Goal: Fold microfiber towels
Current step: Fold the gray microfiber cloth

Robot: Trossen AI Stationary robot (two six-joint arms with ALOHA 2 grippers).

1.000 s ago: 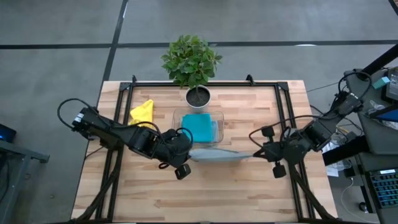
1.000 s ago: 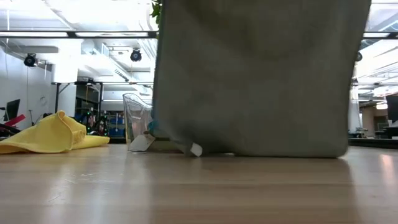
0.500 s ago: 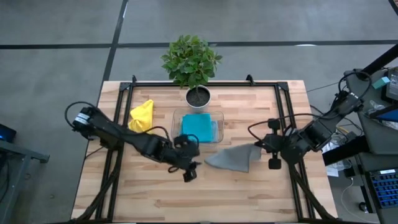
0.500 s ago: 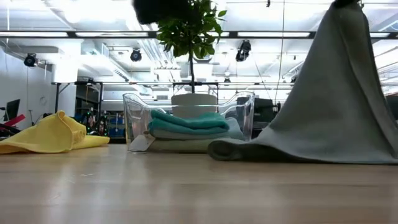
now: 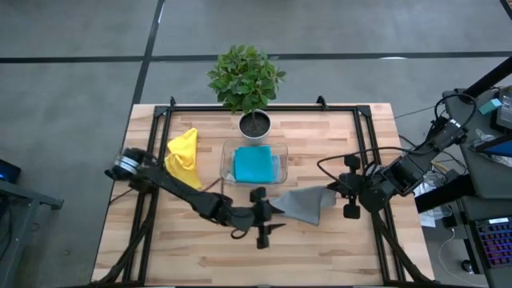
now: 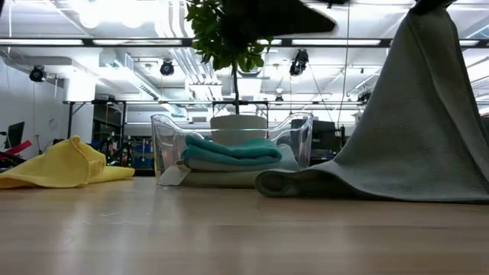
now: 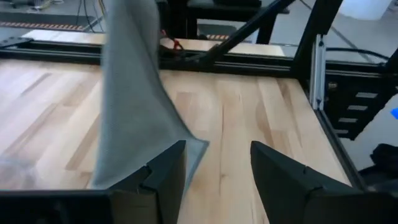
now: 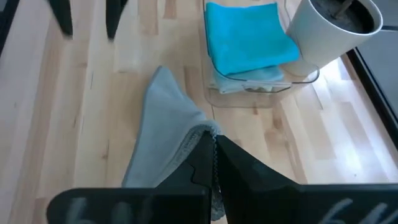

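The grey towel [image 5: 300, 204] hangs from my right gripper [image 5: 330, 190], which is shut on it above the table's middle right. Its lower part [image 6: 306, 183] lies on the wood. My left gripper [image 5: 274, 210] is open just left of the towel. In the left wrist view the towel's hanging edge [image 7: 193, 146] is beside one finger [image 7: 168, 171]; whether they touch I cannot tell. The teal towel [image 5: 256, 164] lies folded on a light blue one [image 8: 249, 78] in the clear tray [image 5: 226, 164]. The yellow towel [image 5: 182, 150] lies crumpled at the far left. My right gripper pinches the grey towel's raised top edge [image 8: 198, 134] between its two shut fingers, coming from above and from the table's right. The cloth is bunched at the fingers. It hangs below them as a slack drape and spreads onto the table toward the left [image 6: 283, 183].
A potted plant [image 5: 255, 124] stands behind the tray at the far middle. A black frame rail [image 5: 264, 106] runs along the far edge and down both sides. Bare wood [image 5: 264, 256] lies toward the near edge.
A second ago both grippers held the grey towel stretched and lifted between them. My left gripper has let go, and that side of the towel has fallen onto the table while the right side stays held up. My left gripper has moved toward the table's right, close to the towel.
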